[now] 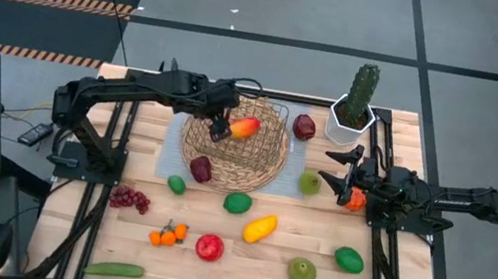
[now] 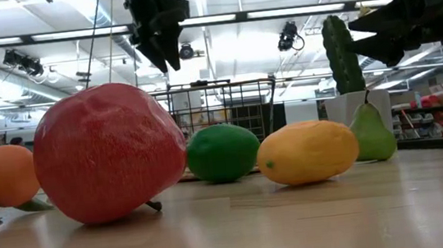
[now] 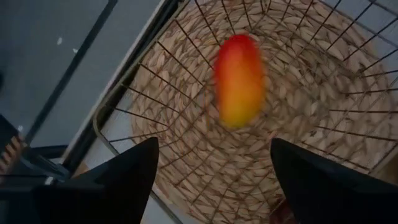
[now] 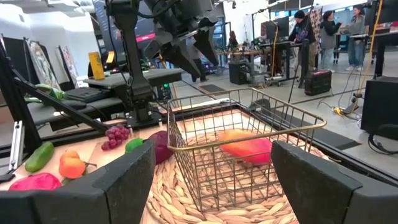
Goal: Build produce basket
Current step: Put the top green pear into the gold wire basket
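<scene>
The basket (image 1: 232,147), a wire cage on a flat, round tan woven placemat, sits on a grey mat at the table's far centre. My left gripper (image 1: 221,125) hangs open over the cage, pointing steeply down. A red-orange mango-like fruit (image 3: 238,79) shows blurred inside the cage, beyond the fingers and clear of both of them; in the right wrist view the fruit (image 4: 245,146) is low in the cage. My right gripper (image 1: 337,175) waits open and level at the basket's right, with nothing between its fingers. A dark purple fruit (image 1: 201,168) rests on the placemat's edge.
A cactus (image 1: 363,96) in a white pot stands far right of the basket, beside a dark red fruit (image 1: 304,126). Loose produce lies across the near half: green pear (image 1: 310,181), limes (image 1: 238,202), lemon (image 1: 260,228), grapes (image 1: 130,199), oranges (image 1: 167,235), red fruit (image 1: 209,246), cucumber (image 1: 114,269).
</scene>
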`<state>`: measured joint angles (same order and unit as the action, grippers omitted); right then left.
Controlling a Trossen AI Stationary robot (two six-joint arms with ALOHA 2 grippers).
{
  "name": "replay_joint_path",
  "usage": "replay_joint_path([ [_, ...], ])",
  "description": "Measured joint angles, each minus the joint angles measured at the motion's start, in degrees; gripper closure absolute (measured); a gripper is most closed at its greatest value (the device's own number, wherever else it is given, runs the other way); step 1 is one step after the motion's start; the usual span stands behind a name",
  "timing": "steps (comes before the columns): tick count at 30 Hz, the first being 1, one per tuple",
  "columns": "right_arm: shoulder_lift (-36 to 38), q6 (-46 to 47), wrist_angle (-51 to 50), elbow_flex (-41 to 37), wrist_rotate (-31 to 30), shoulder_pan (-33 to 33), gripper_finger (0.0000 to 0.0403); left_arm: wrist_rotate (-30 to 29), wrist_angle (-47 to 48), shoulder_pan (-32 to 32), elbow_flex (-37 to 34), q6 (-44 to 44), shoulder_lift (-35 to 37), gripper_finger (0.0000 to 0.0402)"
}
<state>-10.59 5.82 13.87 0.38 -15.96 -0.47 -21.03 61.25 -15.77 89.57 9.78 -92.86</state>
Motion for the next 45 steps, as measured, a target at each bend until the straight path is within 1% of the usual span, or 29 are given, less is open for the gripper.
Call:
replay_joint_path([
  [5,0.0,-0.5,-2.2,0.0,-1.1,0.0,0.0078,-5.3,-0.3,0.6,0.0,-1.9,5.2,0.0084],
  [8,0.0,-0.9,-4.4,0.0,-1.1,0.0,0.0078,-5.8,-3.7,1.0,-1.8,-1.9,10.3,0.0084],
  [10,0.0,-1.0,-5.2,0.0,-1.1,0.0,0.0078,-5.8,-8.4,1.4,-6.1,-1.7,15.0,0.0084],
  [13,-0.1,-1.1,-6.0,0.0,-1.1,0.0,0.0078,-5.8,-16.8,2.2,-15.3,-1.9,22.8,0.0084],
  [17,-0.9,-2.1,-10.7,0.0,-0.9,0.8,0.0078,-5.8,-23.3,3.6,-27.3,-0.5,32.2,0.0084],
  [21,-2.6,-3.0,-10.8,0.2,0.4,1.9,0.0079,-5.8,-29.3,6.2,-37.1,1.9,40.0,0.0090],
  [24,-3.7,-2.3,-11.4,0.2,0.2,2.7,0.0085,-5.7,-33.2,7.8,-43.1,3.6,44.0,0.0095],
  [27,-5.9,0.4,-11.4,0.2,0.4,3.5,0.0095,-5.8,-36.5,9.1,-47.4,4.9,46.3,0.0099],
  [33,-11.8,4.7,-11.4,0.2,-0.4,4.4,0.0114,-5.8,-40.7,11.7,-50.9,6.1,46.9,0.0102],
  [37,-14.4,4.9,-10.6,0.2,-2.3,4.5,0.0137,-6.0,-41.1,12.9,-51.0,6.2,46.4,0.0102],
  [40,-15.3,3.3,-9.2,0.2,-2.4,4.5,0.0170,-6.3,-41.2,13.4,-51.0,6.4,46.4,0.0102],
  [42,-15.7,3.2,-9.3,0.2,-2.1,4.5,0.0206,-6.3,-41.1,13.5,-51.0,6.6,46.4,0.0102],
  [45,-16.3,3.2,-10.9,0.2,-1.3,4.5,0.0280,-6.4,-41.0,13.5,-51.0,7.6,46.4,0.0103],
])
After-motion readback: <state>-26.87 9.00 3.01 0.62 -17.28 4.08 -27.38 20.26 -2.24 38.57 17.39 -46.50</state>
